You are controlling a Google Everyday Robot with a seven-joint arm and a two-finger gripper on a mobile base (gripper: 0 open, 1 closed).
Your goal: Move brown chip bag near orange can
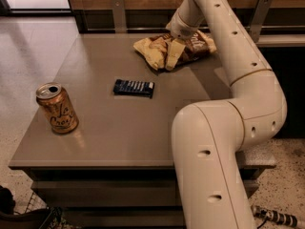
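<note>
Camera view, the only one you have: the gripper (172,56) is down on the brown chip bag (151,51) at the far edge of the table (119,142), pressing into its middle. Whether it has the foil clamped or is only resting on it, you cannot tell from here.

The bag lies well apart from the orange can (57,109), which stands upright near the front left corner. Between them lies a dark blue bar (134,87), close to the straight line across.

Here is your risk. That foil looks crinkly and slack, so a thin pinch could slip and the bag drops short. Carry it low and you could sweep the bar along. Arrive too fast or too close and the bag's loose end may clip the can, which looks light and easy to tip near that edge. The arm (238,56) is stretched far out too, so expect a wide swing back.

Containers: the can's silver top shows, but what is inside is hidden. The bag's contents are hidden too.
</note>
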